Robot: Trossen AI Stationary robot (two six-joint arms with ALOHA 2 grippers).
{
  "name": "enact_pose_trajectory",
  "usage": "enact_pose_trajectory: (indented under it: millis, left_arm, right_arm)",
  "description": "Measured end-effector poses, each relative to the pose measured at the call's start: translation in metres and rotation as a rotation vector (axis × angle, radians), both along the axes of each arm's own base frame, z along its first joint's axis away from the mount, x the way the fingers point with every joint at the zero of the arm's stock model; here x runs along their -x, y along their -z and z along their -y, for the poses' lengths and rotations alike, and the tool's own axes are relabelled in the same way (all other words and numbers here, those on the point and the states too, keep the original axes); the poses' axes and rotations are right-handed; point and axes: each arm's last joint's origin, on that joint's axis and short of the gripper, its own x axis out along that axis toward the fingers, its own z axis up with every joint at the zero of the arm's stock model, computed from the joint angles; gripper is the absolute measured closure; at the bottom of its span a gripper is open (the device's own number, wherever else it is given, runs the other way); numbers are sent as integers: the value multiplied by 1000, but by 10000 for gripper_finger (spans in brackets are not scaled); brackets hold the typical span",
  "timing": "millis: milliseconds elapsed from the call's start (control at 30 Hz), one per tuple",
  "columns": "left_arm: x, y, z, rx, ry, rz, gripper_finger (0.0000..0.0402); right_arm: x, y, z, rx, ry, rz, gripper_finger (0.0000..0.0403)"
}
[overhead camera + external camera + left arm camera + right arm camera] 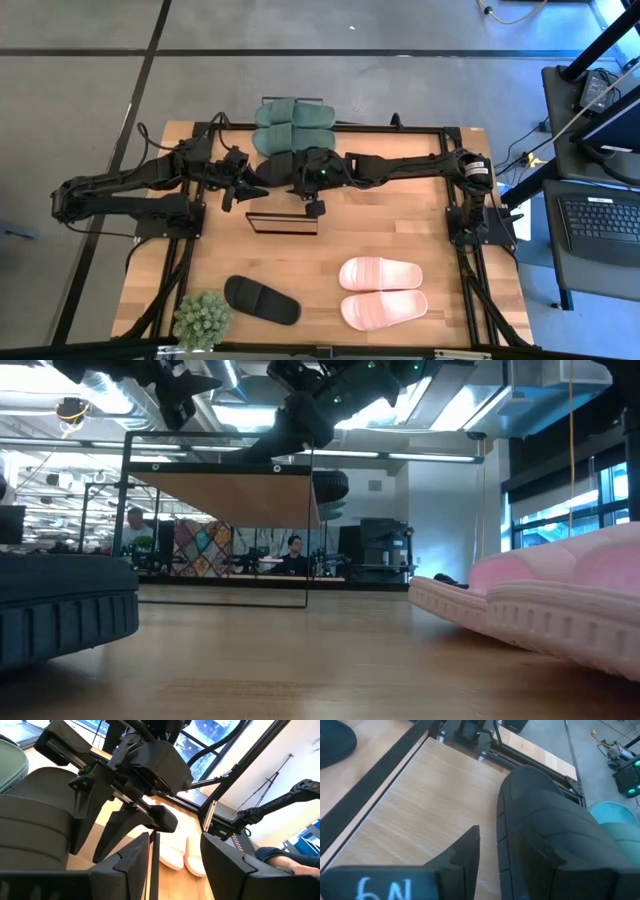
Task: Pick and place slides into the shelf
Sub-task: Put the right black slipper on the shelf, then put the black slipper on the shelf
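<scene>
One right gripper (487, 865) is open beside a black slide (555, 835); no legible writing.

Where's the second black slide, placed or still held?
Placed: the right gripper is open beside the black slide on the shelf.

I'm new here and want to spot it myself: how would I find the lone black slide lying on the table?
Start at the wooden table seen from above and go to its near edge, where a small green potted plant stands at one corner. Right beside the plant lies the black slide, set at a slant. The neighbouring pink slides are a pale, side-by-side pair; this one is dark and alone.
</scene>
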Motion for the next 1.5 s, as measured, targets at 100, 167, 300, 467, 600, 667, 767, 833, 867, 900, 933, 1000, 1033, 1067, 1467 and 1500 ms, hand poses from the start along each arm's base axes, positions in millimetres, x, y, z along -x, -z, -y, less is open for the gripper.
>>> enact_pose_trajectory:
  millis: [100,167,300,467,600,667,767,833,867,900,933,1000,1033,1067,1467,1500]
  left_arm:
    - [0,0,0,0,0,0,233]
    - [0,0,0,0,0,0,233]
    - [0,0,0,0,0,0,233]
    - [0,0,0,1,0,0,233]
    - [0,0,0,2,0,0,233]
    - [0,0,0,3,-1,0,233]
    - [0,0,0,4,-1,0,233]
    - [0,0,0,6,-2,-1,233]
    - [0,0,0,6,-2,-1,233]
    - [0,0,0,6,-2,-1,233]
    - [0,0,0,6,-2,-1,233]
    - [0,0,0,6,-1,-1,233]
    - [0,0,0,6,-2,-1,233]
    - [0,0,0,6,-2,-1,233]
    - [-1,0,2,51,1,-4,233]
    - [-1,0,2,51,3,-4,233]
  right_arm:
    - [0,-1,0,1,0,7,278]
    - [-1,-1,-2,2,-4,17,278]
    - [-1,-2,-3,-6,-20,22,278]
    - [-2,-3,-13,-6,-48,26,278]
    - [-2,-3,-14,-8,-54,27,278]
    - [-2,-4,-14,-8,-53,27,278]
    - [2,-12,-15,-7,-55,44,278]
    - [8,-25,-18,-4,-63,71,278]
    - [11,-33,-20,-3,-68,90,278]
    - [17,-42,-24,-3,-75,99,278]
    - [22,-50,-26,-3,-81,103,278]
    - [36,-66,-31,-5,-90,95,278]
    - [44,-73,-32,-8,-93,77,278]
    - [51,-79,-34,-12,-94,65,278]
    - [147,-70,-48,-181,-21,-124,278]
    - [154,-64,-50,-186,-18,-125,278]
